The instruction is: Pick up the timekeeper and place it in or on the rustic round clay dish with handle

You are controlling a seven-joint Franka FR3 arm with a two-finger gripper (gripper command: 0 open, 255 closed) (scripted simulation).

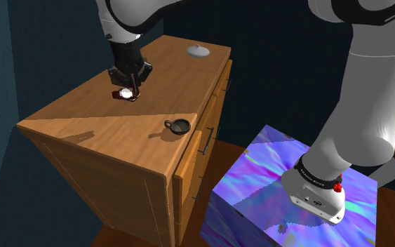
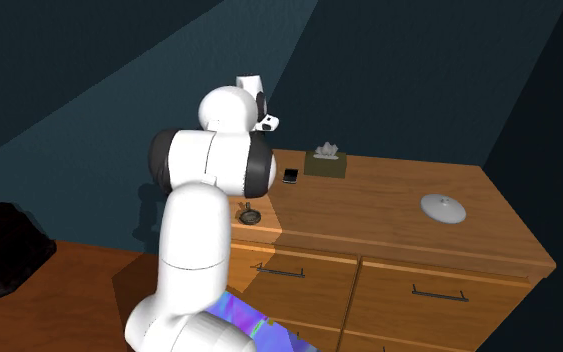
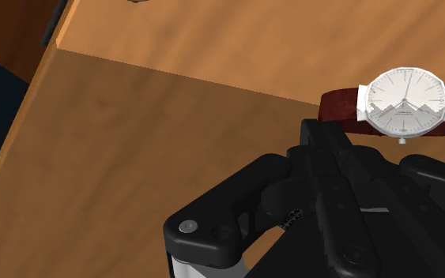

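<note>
Shoulder view: gripper (image 1: 132, 88) directly over the watch (image 1: 125, 93), close to the worktop (image 1: 83, 121) edge at this view's left; I cannot tell how far it is open, or whether it holds the watch. Wrist view: watch face up, dark red strap, just beside the gripper. The dark handled dish (image 1: 179, 126) sits well apart near the drawer-side edge, with bare wood between.

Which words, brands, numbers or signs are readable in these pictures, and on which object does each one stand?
No text here can be read.
Wristwatch, on the white dial: a tiny line of print below the hands, too small to read; I can make out no numerals.
Dark band around the arm's foot: faint light marks, too blurred to read.
</note>
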